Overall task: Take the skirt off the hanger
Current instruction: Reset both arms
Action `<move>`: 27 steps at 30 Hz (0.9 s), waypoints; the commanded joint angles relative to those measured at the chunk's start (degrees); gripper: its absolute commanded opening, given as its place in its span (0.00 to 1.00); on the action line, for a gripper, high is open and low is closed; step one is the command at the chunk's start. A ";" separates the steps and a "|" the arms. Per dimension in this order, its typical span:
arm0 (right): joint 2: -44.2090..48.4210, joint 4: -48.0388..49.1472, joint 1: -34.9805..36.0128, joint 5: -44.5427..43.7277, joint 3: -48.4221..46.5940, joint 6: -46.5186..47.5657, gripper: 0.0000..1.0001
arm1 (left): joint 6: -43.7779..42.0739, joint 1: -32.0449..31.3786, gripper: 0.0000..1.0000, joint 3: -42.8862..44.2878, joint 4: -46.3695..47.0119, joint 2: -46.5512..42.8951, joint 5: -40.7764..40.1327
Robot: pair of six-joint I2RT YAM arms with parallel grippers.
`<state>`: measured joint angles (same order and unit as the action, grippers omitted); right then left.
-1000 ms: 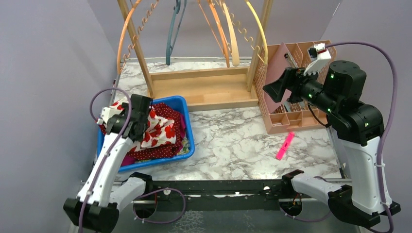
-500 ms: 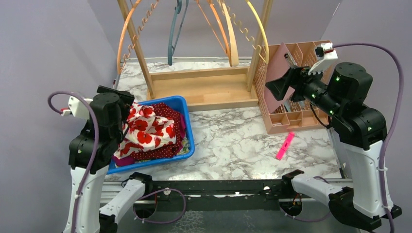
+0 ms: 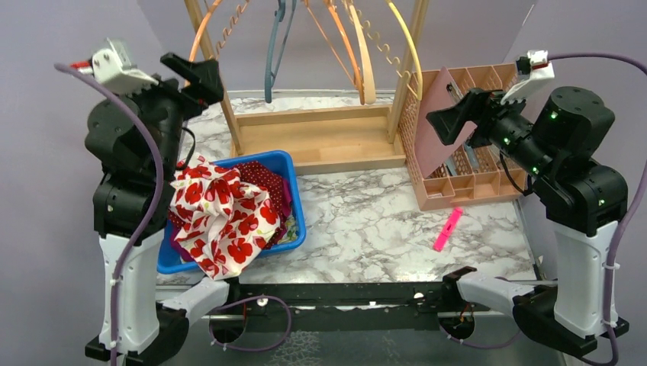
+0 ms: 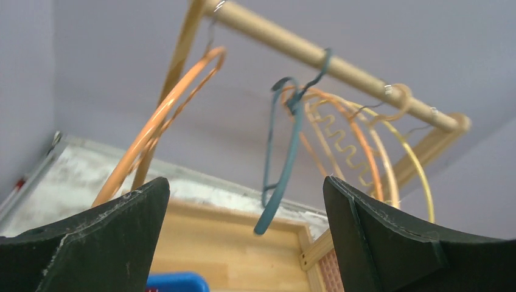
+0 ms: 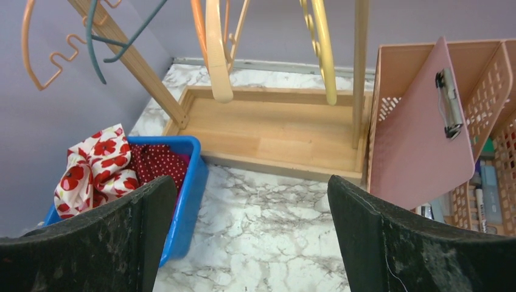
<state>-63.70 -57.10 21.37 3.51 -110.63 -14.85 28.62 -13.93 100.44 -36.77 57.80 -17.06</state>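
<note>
Skirt (image 3: pixel 221 221) lies heaped in blue bin (image 3: pixel 295 200), one fold hanging over the near rim. No hanger seen in it, so task prob. done. L fingers (image 3: pixel 192 78) apart, empty, raised high by wooden rack (image 3: pixel 320 141). R fingers (image 3: pixel 458 122) apart too, empty, up beside pink organiser (image 3: pixel 458 189).

Risk: the fold's weight may drag the skirt out onto tabletop (image 3: pixel 366 221). L arm sits close to orange hanger (image 4: pixel 159 115), so a careless swing could snag it. Also around: teal hanger (image 4: pixel 291 159), pink marker (image 3: pixel 448 229) on tabletop, well apart from bin.
</note>
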 commanded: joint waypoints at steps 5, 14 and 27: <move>-0.67 -1.36 -0.01 -4.16 -6.64 2.22 1.00 | -16.07 0.22 0.99 13.24 10.12 9.66 16.57; -0.67 -3.26 -0.01 -7.05 -8.41 3.38 1.00 | -18.12 0.22 0.99 15.62 12.63 12.07 21.85; -1.34 -4.52 -0.01 -9.30 -10.58 2.99 1.00 | -12.13 0.27 0.99 10.63 15.73 11.98 21.24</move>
<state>-65.45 -60.73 21.37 -4.01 -120.57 -11.94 13.89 -13.93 112.57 -23.73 70.17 2.42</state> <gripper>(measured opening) 0.998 0.989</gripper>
